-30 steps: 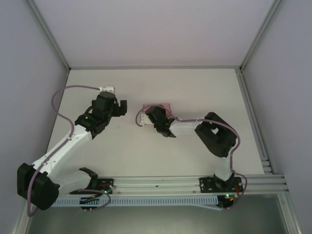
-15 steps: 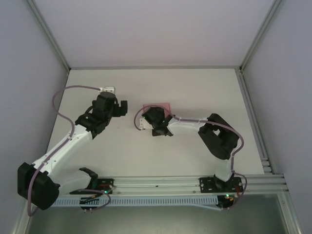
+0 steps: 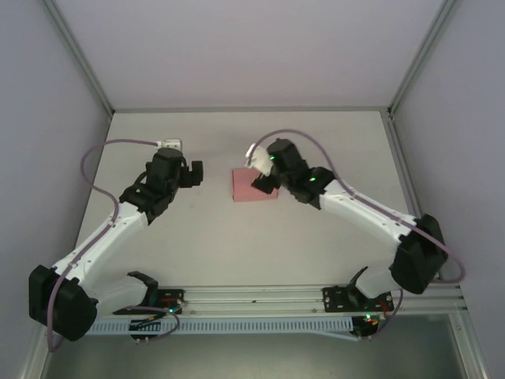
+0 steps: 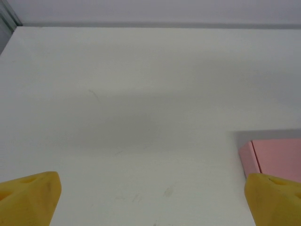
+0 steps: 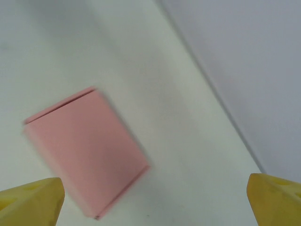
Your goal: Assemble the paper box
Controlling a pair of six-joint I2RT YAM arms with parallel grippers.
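Here, in the top external view, the paper box [image 3: 255,185] lies folded and flat on the white bench [image 3: 316,237], near its middle and between the two arms. The left gripper [image 3: 194,173] is well to the left of the box and apart from it. The right gripper [image 3: 267,182] is at the box's right edge and overlaps it from this angle; whether it touches the card cannot be told from here.

In the left wrist view, the left gripper [image 4: 150,202] stands wide, its two yellow fingertips [image 4: 29,197] at the bottom corners of the picture with bare bench between them. The paper box [image 4: 277,157] shows at the right edge, one pink corner and a side wall just above the fingertip on that side.

In the right wrist view, the right gripper [image 5: 153,202] is also spread wide and holds nothing, its yellow fingertips [image 5: 277,197] at the bottom corners. The paper box [image 5: 87,150] lies on the bench beneath it as a closed pink rectangle, turned at an angle, somewhat blurred, and nearer the fingertip on the picture's left.
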